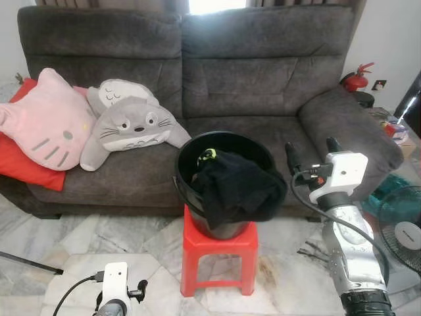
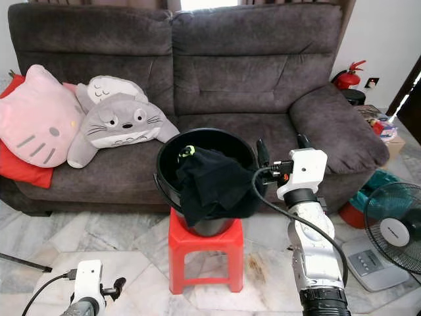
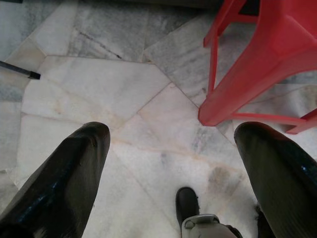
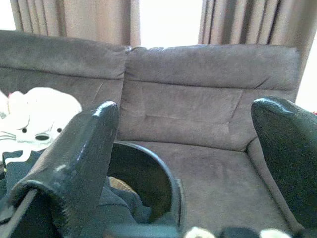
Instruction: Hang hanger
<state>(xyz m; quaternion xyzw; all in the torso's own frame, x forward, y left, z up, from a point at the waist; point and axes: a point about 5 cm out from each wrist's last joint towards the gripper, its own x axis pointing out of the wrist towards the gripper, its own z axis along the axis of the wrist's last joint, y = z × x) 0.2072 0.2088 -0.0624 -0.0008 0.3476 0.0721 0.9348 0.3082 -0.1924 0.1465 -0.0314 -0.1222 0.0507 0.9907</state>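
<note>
The right gripper (image 2: 283, 151) is raised just beside the rim of the black bucket (image 2: 168, 148), its two black fingers (image 4: 74, 163) spread wide apart with nothing between them; the right wrist view looks past them over the bucket's rim toward the grey sofa (image 4: 198, 99). To the left of this gripper and slightly below fingertip level, a dark garment (image 2: 214, 184) is heaped in the bucket and spills over the near rim; a small yellow-green piece (image 2: 189, 152) protrudes at the far side of the heap, and it cannot be told whether this belongs to a hanger. No hanger can be made out with certainty, so the task's object is judged to lie in or under the cloth. The bucket rests on a red stool (image 2: 204, 253), beneath and to the inner side of the gripper. The left gripper (image 1: 135, 291) hangs low, its fingers (image 3: 64, 178) likewise apart, above the marble floor (image 3: 99, 94) near a stool leg. To do this step well, the right gripper should probably pass over the rim, seek a rigid edge rather than loose fabric, and avoid pushing the bucket, since the narrow stool could tip. Plush cushions (image 1: 131, 125) lie on the sofa, well beyond the bucket.
</note>
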